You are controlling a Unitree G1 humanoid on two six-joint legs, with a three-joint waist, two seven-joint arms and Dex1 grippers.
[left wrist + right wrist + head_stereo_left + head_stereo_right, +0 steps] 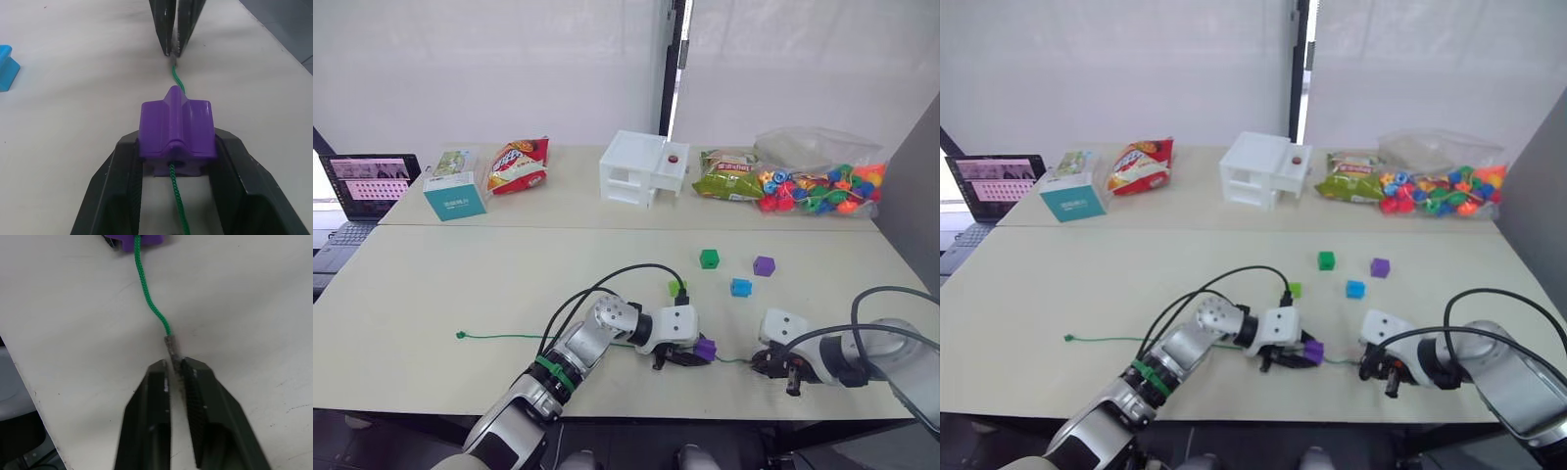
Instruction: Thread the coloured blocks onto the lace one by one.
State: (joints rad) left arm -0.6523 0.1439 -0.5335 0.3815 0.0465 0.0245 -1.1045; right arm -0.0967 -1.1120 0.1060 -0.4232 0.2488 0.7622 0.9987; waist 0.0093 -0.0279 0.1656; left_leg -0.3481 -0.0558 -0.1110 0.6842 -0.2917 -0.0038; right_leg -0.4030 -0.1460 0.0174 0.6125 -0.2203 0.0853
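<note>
Left pincer (690, 354) clenched on a purple block (176, 131) with the lace (509, 337) already through its hole; cord enters near side and exits far side in the left wrist view; right pincer (175, 374) closing on the lace's grey tip (171, 345), just beyond the block. Lace runs from there back across the tabletop (460, 284) to its knot (460, 335) far out on the robot's left.

Progress, judged: first block threaded but sitting near the tip end, not yet slid down toward the knot; four left loose on the tabletop: light green block (677, 288) just behind the left pincer, blue block (741, 287), dark green block (709, 258), second purple block (764, 265), all ahead between the arms, apart from each other.

Room: both pincers work close to the near tabletop edge, little margin there; open surface ahead and to the left; black cable (607, 284) loops over the left arm near the light green block, could snag; bagged beads (818, 188), white box (642, 167), snack bags at the back, well apart.
</note>
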